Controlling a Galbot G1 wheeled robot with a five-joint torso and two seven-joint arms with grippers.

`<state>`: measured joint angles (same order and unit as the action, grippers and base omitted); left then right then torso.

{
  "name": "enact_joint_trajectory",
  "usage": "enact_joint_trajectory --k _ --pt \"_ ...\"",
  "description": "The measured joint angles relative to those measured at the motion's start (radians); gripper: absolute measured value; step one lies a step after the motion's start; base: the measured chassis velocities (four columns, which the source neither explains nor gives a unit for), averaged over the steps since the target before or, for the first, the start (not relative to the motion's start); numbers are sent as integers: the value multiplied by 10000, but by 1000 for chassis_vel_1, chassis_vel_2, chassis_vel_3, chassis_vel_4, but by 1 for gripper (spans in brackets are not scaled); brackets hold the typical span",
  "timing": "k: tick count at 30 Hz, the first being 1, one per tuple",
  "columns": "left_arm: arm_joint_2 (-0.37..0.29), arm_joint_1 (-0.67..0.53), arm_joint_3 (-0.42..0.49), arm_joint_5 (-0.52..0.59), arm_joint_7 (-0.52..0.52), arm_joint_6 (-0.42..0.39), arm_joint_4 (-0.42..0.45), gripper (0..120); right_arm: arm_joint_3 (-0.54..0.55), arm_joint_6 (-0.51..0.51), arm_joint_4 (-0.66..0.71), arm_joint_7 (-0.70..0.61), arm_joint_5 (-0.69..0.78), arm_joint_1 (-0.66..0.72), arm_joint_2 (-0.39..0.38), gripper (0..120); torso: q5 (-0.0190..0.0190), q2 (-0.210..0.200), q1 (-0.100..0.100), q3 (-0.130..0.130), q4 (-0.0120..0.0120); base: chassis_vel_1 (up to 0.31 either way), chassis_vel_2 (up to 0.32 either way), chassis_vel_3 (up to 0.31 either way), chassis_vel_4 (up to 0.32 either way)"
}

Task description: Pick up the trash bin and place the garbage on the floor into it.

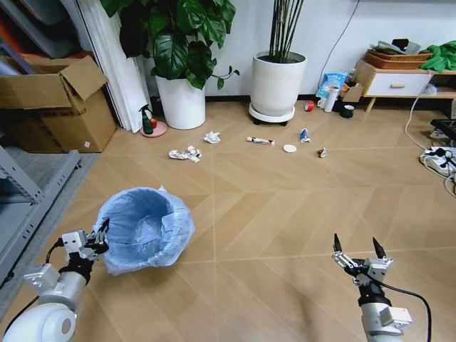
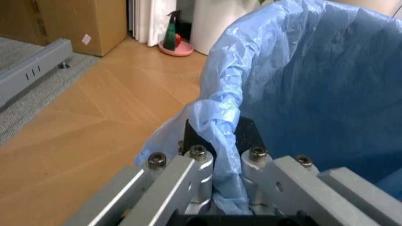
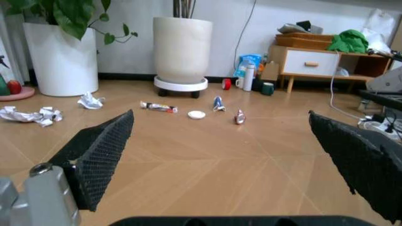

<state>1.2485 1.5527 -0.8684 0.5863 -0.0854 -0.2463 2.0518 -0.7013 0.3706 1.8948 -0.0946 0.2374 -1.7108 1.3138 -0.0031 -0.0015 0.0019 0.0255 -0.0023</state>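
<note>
1. Trash bin [image 1: 146, 229]: sits low on the robot's left, tilted w/ its mouth facing up and back toward the robot. Crinkled light-blue bag liner is folded over the rim. Looks light and empty, prob thin plastic; rim is the stiffest place to hold.
2. Left end effector [image 1: 100, 238]: closed on the near-left rim. In the left wrist view the fingers [image 2: 199, 155] pinch the rim and a bunched fold of liner [image 2: 220, 117] together. Risk: film is slick and soft, so the bin could swivel or slide in a one-point pinch. Keep it level-ish.
3. Garbage, all well ahead on the floor [image 1: 285, 214] near the plant pots:
   - two crumpled paper wads [image 1: 185, 153] and [image 1: 211, 137]: very light, squashy, take anywhere, will compress.
   - flat tube [image 1: 260, 140]: thin, lies flat; go across the narrow width.
   - white disc [image 1: 289, 148]: flat to the floor, hardest pick, fingers may skate off the edge.
   - blue-white packet [image 1: 304, 135] and red wrapper [image 1: 323, 152]: small, crinkly, light.
4. Right end effector [image 1: 358, 256]: low on the right, wide open, holds nothing, well short of the litter.
5. Not targets: green spray bottle [image 1: 147, 121] by the left white pot [image 1: 182, 103], red tape roll [image 1: 308, 105] by the cabinet.
</note>
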Motion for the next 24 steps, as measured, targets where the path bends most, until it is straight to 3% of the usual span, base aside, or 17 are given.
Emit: enact_joint_trajectory --k 24 --pt "65 6 29 -52 22 -6 -11 0 8 52 42 117 74 -8 -6 100 -1 0 -2 -1 1 -25 245 26 -246"
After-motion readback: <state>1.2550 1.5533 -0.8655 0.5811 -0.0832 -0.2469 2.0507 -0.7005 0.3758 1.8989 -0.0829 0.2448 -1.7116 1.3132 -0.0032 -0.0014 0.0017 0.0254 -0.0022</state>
